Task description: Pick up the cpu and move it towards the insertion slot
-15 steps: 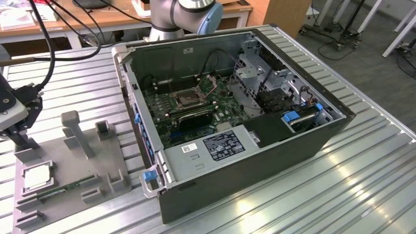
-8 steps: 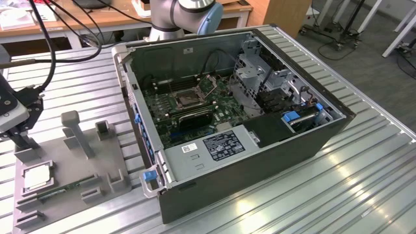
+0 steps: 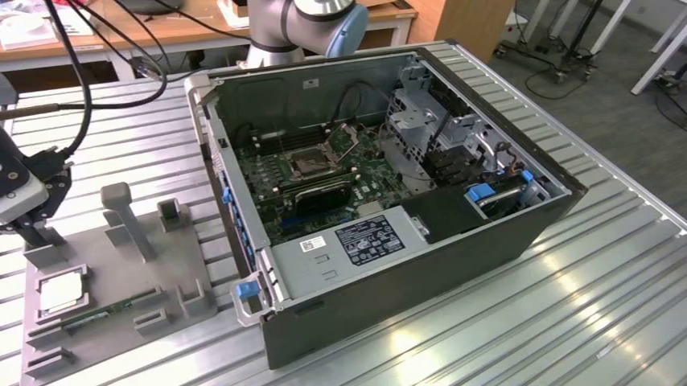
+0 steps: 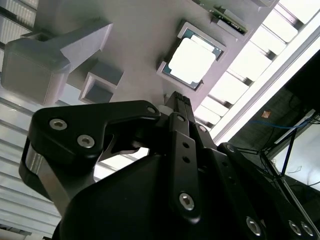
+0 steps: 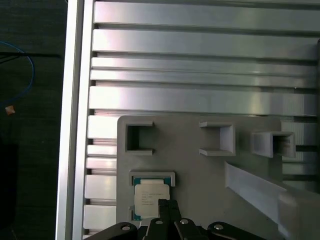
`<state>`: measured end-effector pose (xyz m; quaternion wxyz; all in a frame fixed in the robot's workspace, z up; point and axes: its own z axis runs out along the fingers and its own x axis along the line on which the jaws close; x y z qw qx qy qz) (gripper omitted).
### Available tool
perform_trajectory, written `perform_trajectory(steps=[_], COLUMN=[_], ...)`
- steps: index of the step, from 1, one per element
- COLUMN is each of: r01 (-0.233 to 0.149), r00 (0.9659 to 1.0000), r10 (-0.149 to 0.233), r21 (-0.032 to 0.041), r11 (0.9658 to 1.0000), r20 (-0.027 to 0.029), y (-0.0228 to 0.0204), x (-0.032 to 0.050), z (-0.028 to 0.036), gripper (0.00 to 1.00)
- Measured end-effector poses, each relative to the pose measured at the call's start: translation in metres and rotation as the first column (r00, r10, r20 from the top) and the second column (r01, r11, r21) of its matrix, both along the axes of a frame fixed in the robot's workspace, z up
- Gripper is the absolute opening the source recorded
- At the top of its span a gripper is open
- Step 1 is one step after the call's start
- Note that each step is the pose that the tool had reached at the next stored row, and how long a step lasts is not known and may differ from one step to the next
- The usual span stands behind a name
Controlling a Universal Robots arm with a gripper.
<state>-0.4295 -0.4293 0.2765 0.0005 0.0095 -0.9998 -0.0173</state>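
The ribbed aluminium table (image 3: pixel 601 322) spreads under me, and the open dark-grey computer case (image 3: pixel 429 265) lies on it, well apart from my jaws. The flat grey plastic fixture plate (image 3: pixel 118 277) is directly under me. Inside the case, on the green board, is the insertion slot (image 3: pixel 309 165), a square socket with a shiny metal frame and dark centre (far from me, with nothing in it that I can make out). The cpu (image 3: pixel 63 293), a small flat square chip with a silvery-white face, sits in its pocket on the plate; in both wrist views it (image 4: pixel 192 59) (image 5: pixel 150 196) lies just ahead of my fingertips, apart from them. My gripper (image 4: pixel 179 96) (image 5: pixel 164 202) (image 3: pixel 38 235) hovers close over it, jaws together and holding nothing. I judge the task barely begun: the grasp, the lift and the carry to the socket are all not yet done.
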Motion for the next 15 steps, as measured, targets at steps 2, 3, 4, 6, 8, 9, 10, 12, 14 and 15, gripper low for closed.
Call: perform_trajectory(steps=[2,3,4,6,8,9,10,12,14,15], r01=[0.0,0.0,0.0,0.0,0.0,0.0,0.0,0.0,0.0,0.0], r00=[1.0,1.0,1.0,1.0,1.0,1.0,1.0,1.0,1.0,1.0], r10=[0.0,0.0,0.0,0.0,0.0,0.0,0.0,0.0,0.0,0.0], r21=[0.0,0.0001,0.0001,0.0,0.0,0.0001,0.0001,0.0,0.0001,0.0001], r11=[1.0,1.0,1.0,1.0,1.0,1.0,1.0,1.0,1.0,1.0], r20=[0.0001,0.0002,0.0001,0.0,0.0001,0.0001,0.0002,0.0,0.0001,0.0002], y=[0.0,0.0,0.0,0.0,0.0,0.0,0.0,0.0,0.0,0.0], x=[-0.001,-0.0015,-0.0021,-0.0033,-0.0044,-0.0048,-0.0051,-0.0051,-0.0052,-0.0052], z=[-0.0016,-0.0025,-0.0031,-0.0043,-0.0053,-0.0056,-0.0058,-0.0057,-0.0072,-0.0073], gripper=[0.11,0.11,0.11,0.11,0.11,0.11,0.11,0.11,0.11,0.11])
